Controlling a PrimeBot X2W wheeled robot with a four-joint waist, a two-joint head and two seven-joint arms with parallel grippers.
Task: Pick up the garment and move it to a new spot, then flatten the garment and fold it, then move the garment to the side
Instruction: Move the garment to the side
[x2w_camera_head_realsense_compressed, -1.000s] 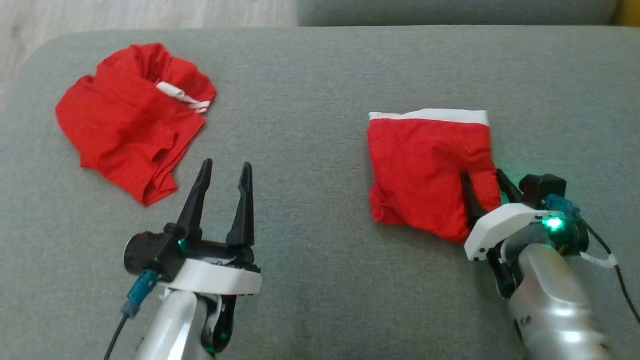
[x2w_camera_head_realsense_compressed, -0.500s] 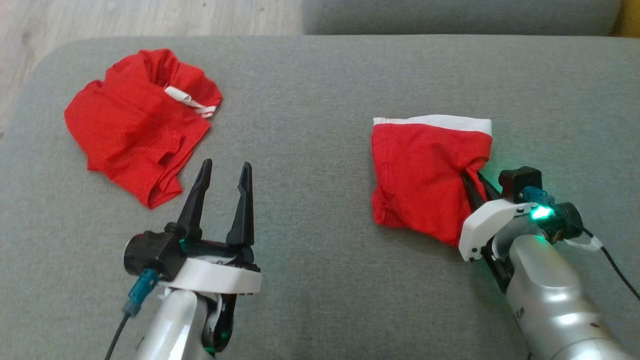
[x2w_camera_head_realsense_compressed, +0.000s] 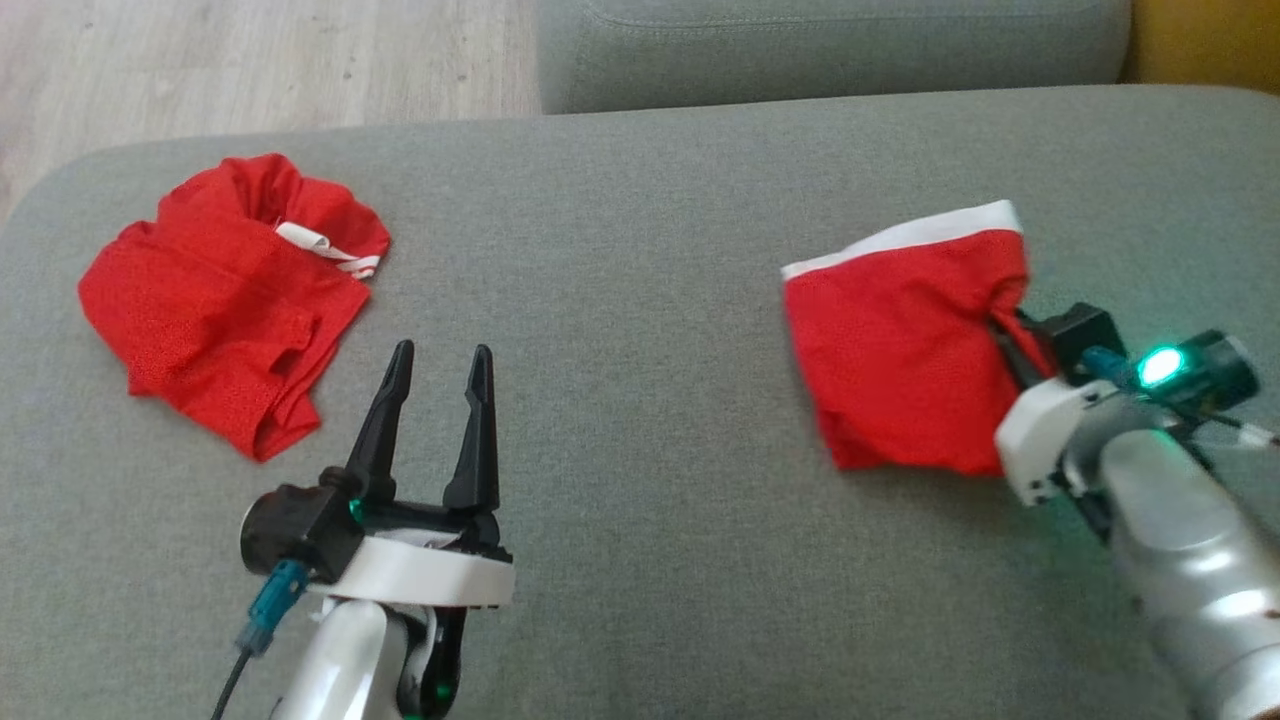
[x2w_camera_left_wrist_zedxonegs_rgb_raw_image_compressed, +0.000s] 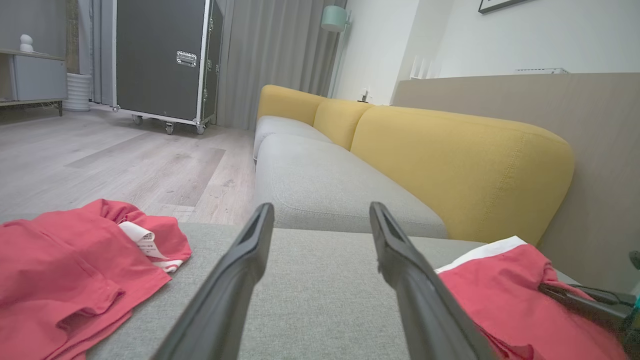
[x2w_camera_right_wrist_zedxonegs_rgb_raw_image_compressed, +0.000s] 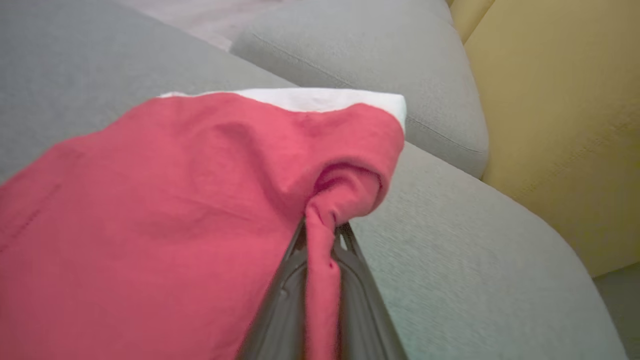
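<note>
Grey cushion (x2w_camera_head_realsense_compressed: 640, 200) beneath red garment (x2w_camera_head_realsense_compressed: 900, 340), its edge tight between fingers (x2w_camera_right_wrist_zedxonegs_rgb_raw_image_compressed: 286, 284) of right gripper (x2w_camera_right_wrist_zedxonegs_rgb_raw_image_compressed: 324, 232); left gripper (x2w_camera_head_realsense_compressed: 441, 350) wide.

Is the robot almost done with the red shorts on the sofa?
Nearly, it seems. Done: the red garment with the white waistband looks folded on the grey sofa cushion. In hand: the right gripper is shut on its edge, probably to move it aside. Left: setting it down and letting go. The left gripper hangs open, and a crumpled red garment lies untouched nearby.
</note>
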